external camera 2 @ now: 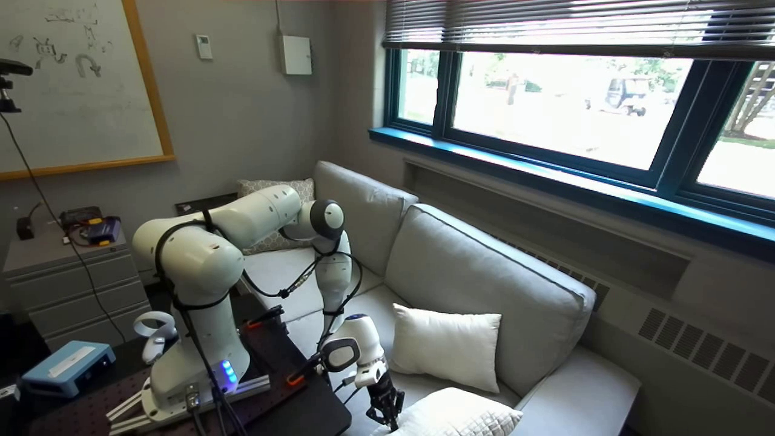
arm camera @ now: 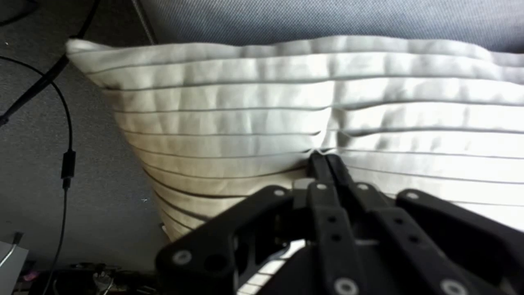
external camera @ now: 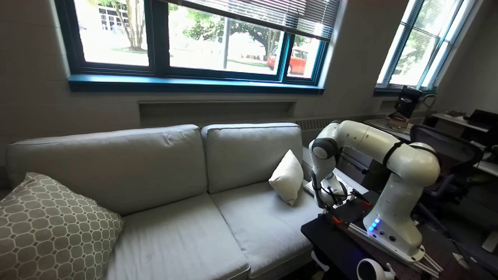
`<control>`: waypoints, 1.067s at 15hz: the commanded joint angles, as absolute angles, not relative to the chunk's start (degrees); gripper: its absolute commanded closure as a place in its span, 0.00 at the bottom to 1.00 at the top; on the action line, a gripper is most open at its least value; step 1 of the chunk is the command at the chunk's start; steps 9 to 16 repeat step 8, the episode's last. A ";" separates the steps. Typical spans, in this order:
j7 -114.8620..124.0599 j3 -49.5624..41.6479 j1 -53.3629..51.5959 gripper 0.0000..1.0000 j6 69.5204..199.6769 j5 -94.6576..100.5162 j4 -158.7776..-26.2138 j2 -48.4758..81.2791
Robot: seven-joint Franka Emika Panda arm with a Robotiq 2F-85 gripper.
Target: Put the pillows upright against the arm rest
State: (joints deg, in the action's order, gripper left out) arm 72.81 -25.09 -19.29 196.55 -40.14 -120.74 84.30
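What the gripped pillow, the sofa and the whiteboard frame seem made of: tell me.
Pillow: soft matte cloth, maybe cotton; its pleat-like folds pucker at the gripper.
Sofa: matte upholstery fabric, by its creases and seams; fibre unclear.
Whiteboard frame: probably smooth wood, by its honey-brown colour; grain too small to tell.

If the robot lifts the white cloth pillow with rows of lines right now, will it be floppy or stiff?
The white cloth pillow with rows of lines will probably bend and sag, since its cloth creases at the black two-fingered gripper. It looks puffy, so it's likely light for its size. Only a small fold seems pinched, so it might swing.
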 commanded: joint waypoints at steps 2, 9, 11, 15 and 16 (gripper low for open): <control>69.02 -21.26 -23.20 0.60 207.93 -42.70 -130.54 78.19; 69.94 -24.38 -18.80 0.39 196.90 -42.64 -120.21 84.09; 69.94 -24.38 -18.80 0.39 196.90 -42.64 -120.21 84.09; 69.94 -24.38 -18.80 0.39 196.90 -42.64 -120.21 84.09; 69.94 -24.38 -18.80 0.39 196.90 -42.64 -120.21 84.09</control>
